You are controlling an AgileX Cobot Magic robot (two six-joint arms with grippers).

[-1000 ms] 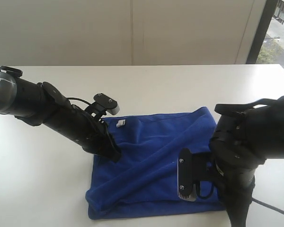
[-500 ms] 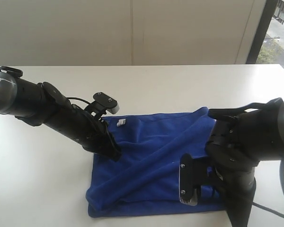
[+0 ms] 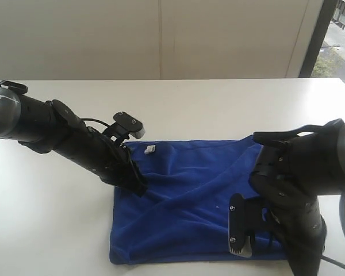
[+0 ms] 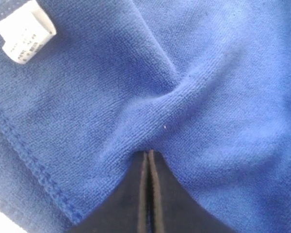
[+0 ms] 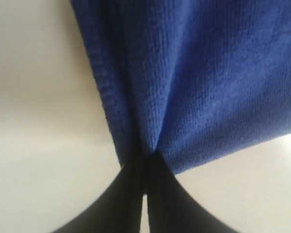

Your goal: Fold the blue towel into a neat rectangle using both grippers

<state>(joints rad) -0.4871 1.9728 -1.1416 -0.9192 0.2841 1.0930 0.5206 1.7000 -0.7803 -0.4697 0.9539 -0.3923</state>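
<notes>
Nearest the camera, the right gripper (image 5: 145, 162) is pinching the edge of the blue towel (image 3: 184, 201). Its jaws are pressing together on a fold of cloth, where a second ago they were standing partly apart. The right arm (image 3: 299, 172) is sitting lower and nearer than before. The towel is lying on the white table (image 3: 218, 103). The raised diagonal ridge seen earlier is softer, and the cloth is lying flatter, drawn toward the near right. Farther back, the left gripper (image 3: 139, 188) is keeping its place near the towel's left edge, jaws closed tight with a pucker of cloth gathering at the tip. The white tag (image 3: 150, 149) is lying just beyond it, at the far edge.
</notes>
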